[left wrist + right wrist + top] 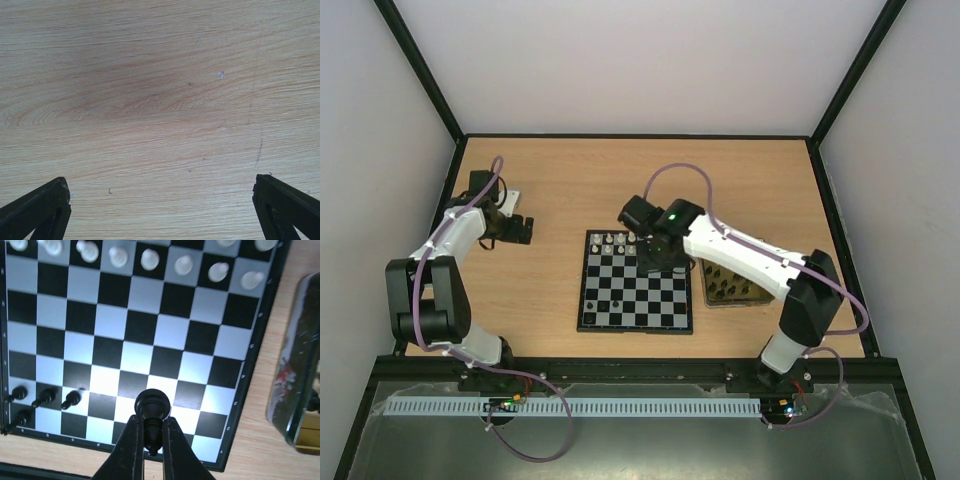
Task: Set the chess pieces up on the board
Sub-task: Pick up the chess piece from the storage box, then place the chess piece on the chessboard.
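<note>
- My right gripper [152,432] was closed on a black piece [152,404]. Its round base showed just past the tips, and its stem was pinched between my dark jaws.
- I held that piece over the board [165,330], above a light square close to the edge nearest my wrist. I could not tell whether its base touched the square.
- The board had black and silvery-white checks and a thin black rim dotted with small pale marks.
- The white pieces [150,259] stood in two rows along the side of the board far from my wrist, one to a square. They were small and cream-coloured, with rounded tops.
- A few black pieces [45,397] stood in the corner at the lower left of my wrist view. Three were side by side, and another stood behind them on the edge row.
- From above, the board lay near the middle of the wooden table [540,180].
- A gold tray [725,298] with dark pieces in it sat just beside the board's right edge.
- My left gripper [160,182] had its jaws spread wide with nothing between them. It was over bare wood, well to the left of the board.
</note>
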